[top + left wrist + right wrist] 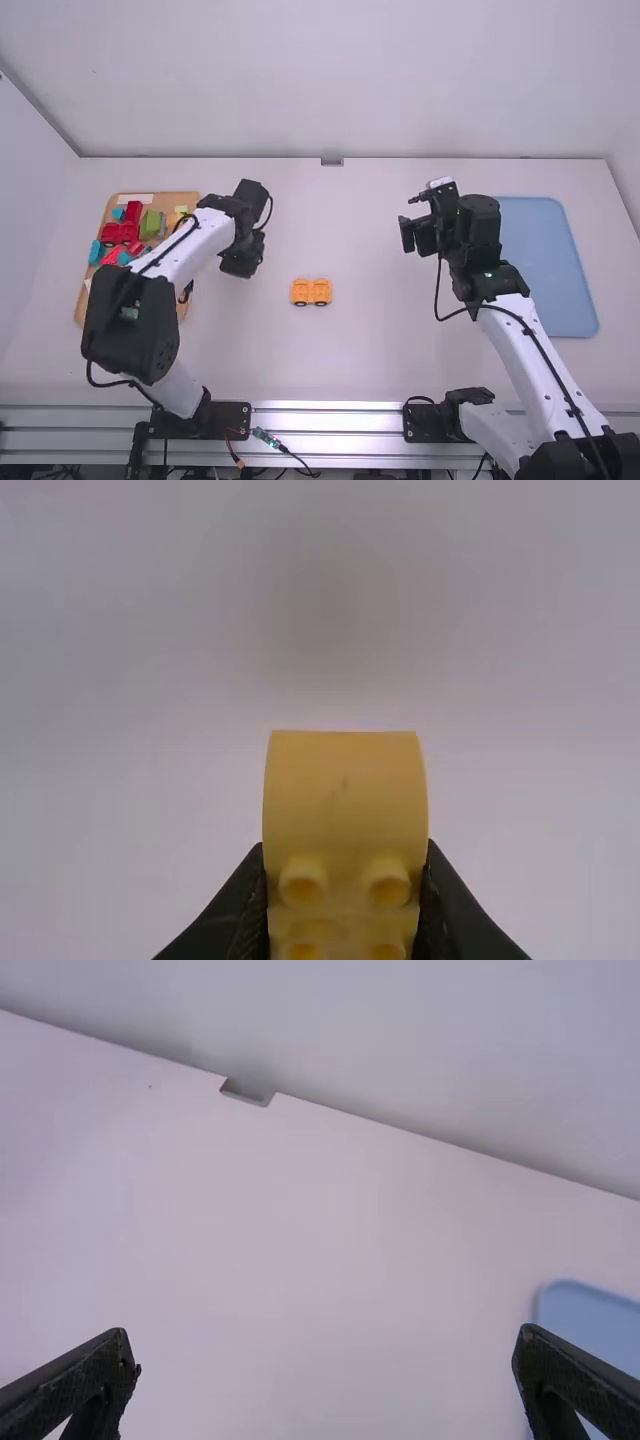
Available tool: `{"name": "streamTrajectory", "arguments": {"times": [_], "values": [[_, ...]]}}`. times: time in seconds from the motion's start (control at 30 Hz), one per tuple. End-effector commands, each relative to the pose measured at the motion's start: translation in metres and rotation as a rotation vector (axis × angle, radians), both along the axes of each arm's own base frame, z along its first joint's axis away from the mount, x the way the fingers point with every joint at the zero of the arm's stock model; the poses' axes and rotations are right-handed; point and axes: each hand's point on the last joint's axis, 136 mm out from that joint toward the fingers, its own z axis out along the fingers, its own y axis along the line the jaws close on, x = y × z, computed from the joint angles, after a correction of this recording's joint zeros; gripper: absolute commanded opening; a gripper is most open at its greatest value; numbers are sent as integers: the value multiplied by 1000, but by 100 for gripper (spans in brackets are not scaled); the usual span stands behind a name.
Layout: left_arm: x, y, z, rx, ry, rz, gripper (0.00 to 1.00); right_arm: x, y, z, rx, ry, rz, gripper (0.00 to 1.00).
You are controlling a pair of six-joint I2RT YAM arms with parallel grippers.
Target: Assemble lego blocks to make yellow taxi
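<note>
Gripping: L jaws are clamping studded yellow blk [345, 790]
R jaws: are hanging apart nr blue tray [548, 270]
Wheeled yellow pc [311, 292]: is sitting on worktop [350, 355]

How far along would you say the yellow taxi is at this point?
The wheeled piece already looks set out on the table. A yellow block is in hand, held by the left gripper. Left to do, probably: joining the two, and perhaps adding yellow parts from the tray.
</note>
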Motion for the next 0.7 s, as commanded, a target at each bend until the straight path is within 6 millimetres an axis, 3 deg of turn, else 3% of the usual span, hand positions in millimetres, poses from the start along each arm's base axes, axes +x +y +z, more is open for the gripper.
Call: {"name": "streamTrajectory", "arguments": {"times": [0.0,0.1,0.2,0.67], "values": [[-16,-8,-16,-62,40,89,2,2,5,9,14,-16,9,99],[-27,-10,-34,-89,60,186,2,0,10,9,11,-17,25,99],[-28,-11,-44,-97,45,165,2,0,11,10,10,-18,26,99],[-30,-11,-66,-114,7,157,2,0,11,9,10,-13,26,99]]}}
